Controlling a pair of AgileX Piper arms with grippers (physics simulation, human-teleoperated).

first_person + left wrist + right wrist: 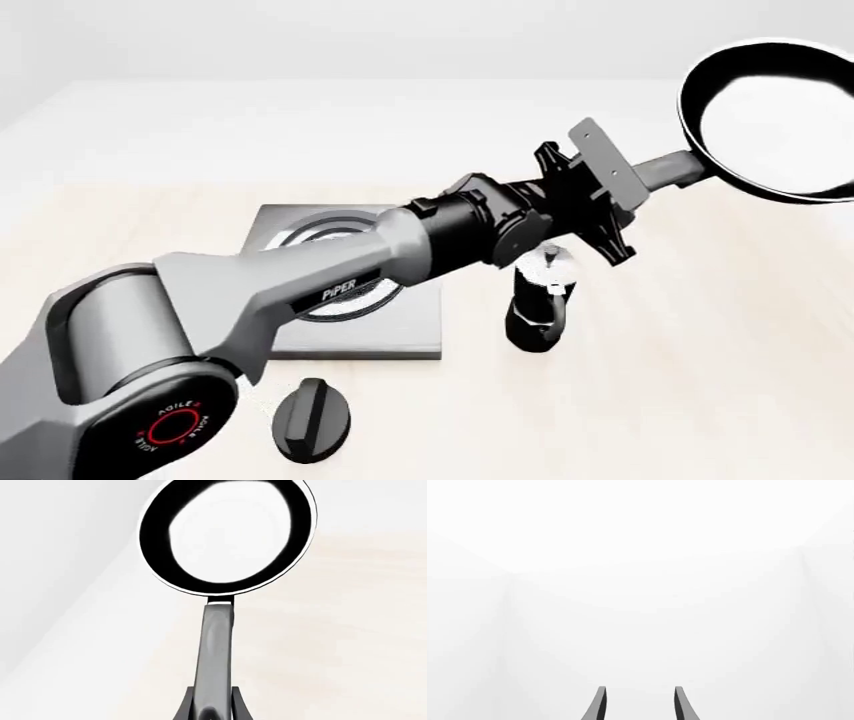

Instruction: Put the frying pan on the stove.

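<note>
Your frying pan [774,120] hangs up at the far right, off the counter [694,380]. The stove [354,330] lies left of the moka pot [541,305]. The knob [314,420] sits before the stove

The front camera sits high behind the arms, looking forward and down over the table [747,400]. The left wrist camera looks closely along its fingers at the frying pan [227,535], which both views share. The right wrist camera faces only blank white.

Simulated tabletop [694,400], blank white surroundings.
</note>
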